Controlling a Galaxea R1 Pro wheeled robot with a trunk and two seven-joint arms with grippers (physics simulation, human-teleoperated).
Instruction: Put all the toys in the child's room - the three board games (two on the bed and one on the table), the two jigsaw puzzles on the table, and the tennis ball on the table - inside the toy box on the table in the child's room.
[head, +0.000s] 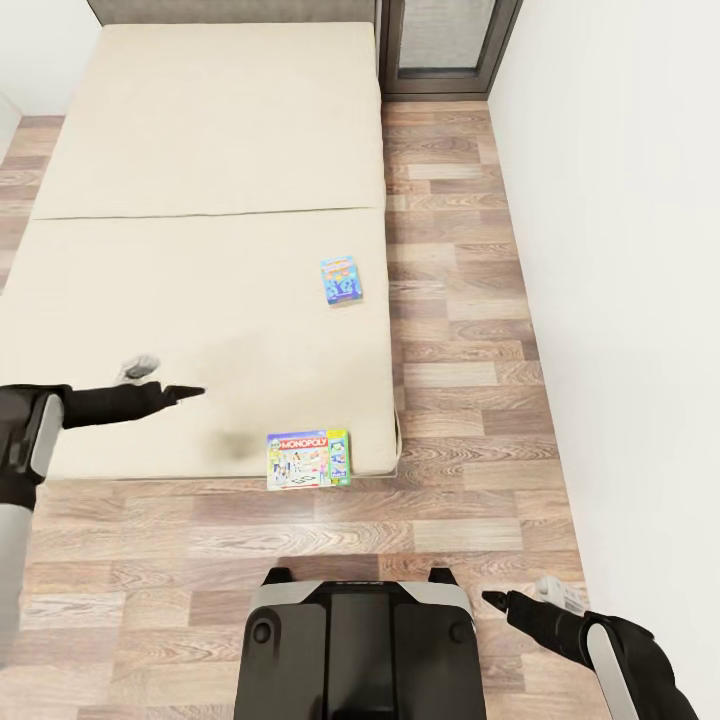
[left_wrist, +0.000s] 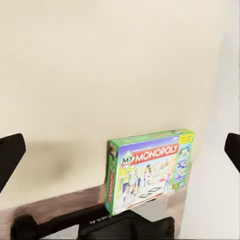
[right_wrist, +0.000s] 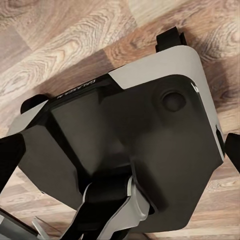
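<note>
The robot stands at the foot of the bed (head: 200, 260), so the step in hand looks like fetching the two board games that lie on it; neither is held yet. Nearest is the robot's own base (head: 360, 640) on the wood-plank floor (head: 470, 400), with the right gripper (head: 492, 598) low beside it, its jaws parted and empty, as the right wrist view's spread dark fingertips (right_wrist: 10, 155) over the base suggest. Next comes the Monopoly box (head: 309, 459), lying at the mattress's near edge and overhanging it slightly. The left gripper (head: 190, 392) hovers over the mattress to that box's left, apart from it, open and empty. Farther up, near the bed's right edge, lies the light blue board game (head: 341, 280). The next move probably calls for swinging the left arm toward the Monopoly box and closing across its thin edge. The left wrist view makes the box's title and side panel legible; the head view shows both games together.
</note>
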